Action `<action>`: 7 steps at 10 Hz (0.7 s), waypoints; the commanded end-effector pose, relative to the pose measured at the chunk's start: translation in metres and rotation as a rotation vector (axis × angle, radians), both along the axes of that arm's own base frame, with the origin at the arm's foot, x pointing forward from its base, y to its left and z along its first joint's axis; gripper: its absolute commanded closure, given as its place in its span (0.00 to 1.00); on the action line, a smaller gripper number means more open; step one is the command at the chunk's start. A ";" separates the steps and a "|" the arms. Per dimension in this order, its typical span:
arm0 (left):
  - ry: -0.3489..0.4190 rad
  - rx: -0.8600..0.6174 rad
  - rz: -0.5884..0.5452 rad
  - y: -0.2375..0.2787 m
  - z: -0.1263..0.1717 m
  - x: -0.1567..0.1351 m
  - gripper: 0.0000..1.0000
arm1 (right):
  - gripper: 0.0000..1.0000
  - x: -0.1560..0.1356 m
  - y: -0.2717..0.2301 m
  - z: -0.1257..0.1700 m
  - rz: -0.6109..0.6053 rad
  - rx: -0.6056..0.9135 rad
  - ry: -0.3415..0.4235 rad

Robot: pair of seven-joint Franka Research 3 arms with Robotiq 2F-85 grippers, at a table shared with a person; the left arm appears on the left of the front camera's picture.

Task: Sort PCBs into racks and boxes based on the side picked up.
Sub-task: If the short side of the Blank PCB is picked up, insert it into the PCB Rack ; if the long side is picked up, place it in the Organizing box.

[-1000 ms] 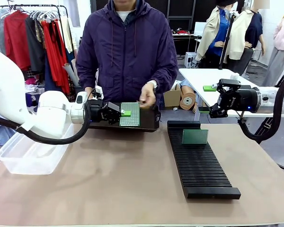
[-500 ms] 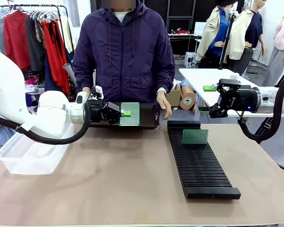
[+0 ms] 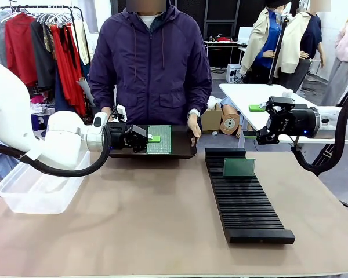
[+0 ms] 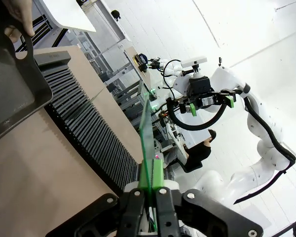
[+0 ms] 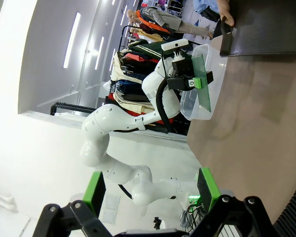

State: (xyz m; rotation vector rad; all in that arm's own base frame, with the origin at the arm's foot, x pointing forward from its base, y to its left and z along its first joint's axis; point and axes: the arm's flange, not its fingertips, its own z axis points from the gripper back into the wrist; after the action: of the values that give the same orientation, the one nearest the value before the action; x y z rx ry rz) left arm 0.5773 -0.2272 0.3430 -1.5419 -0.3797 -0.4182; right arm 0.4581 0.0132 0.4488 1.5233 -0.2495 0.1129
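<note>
My left gripper (image 3: pixel 149 139) is shut on a PCB (image 3: pixel 159 139), held upright above the table's far side with its paler grid face toward the front camera. In the left wrist view the PCB (image 4: pixel 147 138) stands edge-on between the closed fingers (image 4: pixel 160 205). The long black rack (image 3: pixel 243 200) lies on the right, with one dark green PCB (image 3: pixel 239 167) standing in a slot near its far end. The clear tub (image 3: pixel 32 191) sits at the left edge. My right gripper (image 3: pixel 256 121) hovers open beyond the rack, and its green pads (image 5: pixel 94 191) are wide apart with nothing between them.
A smooth dark tray (image 3: pixel 182 149) lies at the far side behind the held PCB. The person stands there with a hand (image 3: pixel 194 124) on the tray's right end. A white side table (image 3: pixel 249 95) stands behind my right arm.
The person's hand has left the held PCB and dropped to the tray's right end. Neither arm has moved.
</note>
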 end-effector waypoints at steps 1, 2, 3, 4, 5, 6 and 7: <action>-0.003 -0.001 0.001 0.000 0.002 0.000 1.00 | 0.00 -0.001 0.001 0.002 0.005 0.002 -0.014; -0.003 -0.001 0.001 0.000 0.002 0.000 1.00 | 0.00 -0.001 0.001 0.002 0.005 0.002 -0.014; -0.003 -0.001 0.001 0.000 0.002 0.000 1.00 | 0.00 -0.001 0.001 0.002 0.005 0.002 -0.014; -0.003 -0.001 0.001 0.000 0.002 0.000 1.00 | 0.00 -0.001 0.001 0.002 0.005 0.002 -0.014; -0.003 -0.001 0.001 0.000 0.002 0.000 1.00 | 0.00 -0.001 0.001 0.002 0.005 0.002 -0.014; 0.000 0.000 0.000 0.000 0.000 0.000 1.00 | 0.00 -0.001 0.001 0.002 0.005 0.002 -0.014; 0.017 0.047 0.012 0.003 0.007 -0.002 1.00 | 0.00 -0.001 0.001 0.002 0.005 0.002 -0.014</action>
State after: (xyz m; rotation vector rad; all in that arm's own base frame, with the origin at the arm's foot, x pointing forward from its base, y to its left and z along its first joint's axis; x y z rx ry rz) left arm 0.5779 -0.2262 0.3430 -1.5306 -0.3789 -0.4135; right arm 0.4581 0.0132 0.4488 1.5233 -0.2495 0.1130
